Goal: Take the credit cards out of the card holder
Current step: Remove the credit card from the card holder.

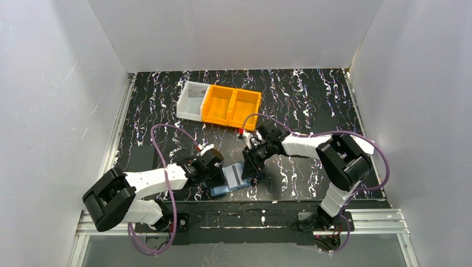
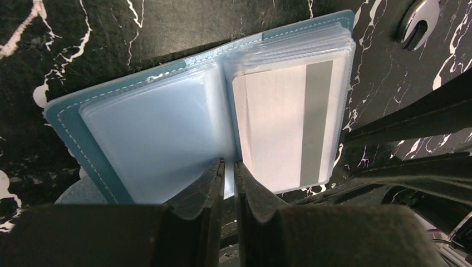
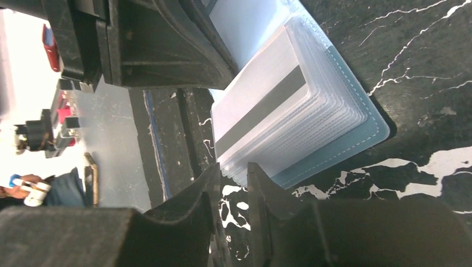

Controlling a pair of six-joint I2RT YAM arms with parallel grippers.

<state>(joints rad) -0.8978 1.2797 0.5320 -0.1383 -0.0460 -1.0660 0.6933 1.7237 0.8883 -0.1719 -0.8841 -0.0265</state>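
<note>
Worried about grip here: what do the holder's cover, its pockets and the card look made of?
Cover: blue leather-like material, likely synthetic, matte, with white stitching along the edge. Pockets: clear soft plastic, glossy with glare. Card: stiff pale plastic, satin, with a grey stripe.

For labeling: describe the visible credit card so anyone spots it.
On the marbled table, front edge, lies the open blue card holder. In its thicker pocket stack sits the credit card: pale grey with a darker stripe, unlike the blank pocket beside it.
</note>
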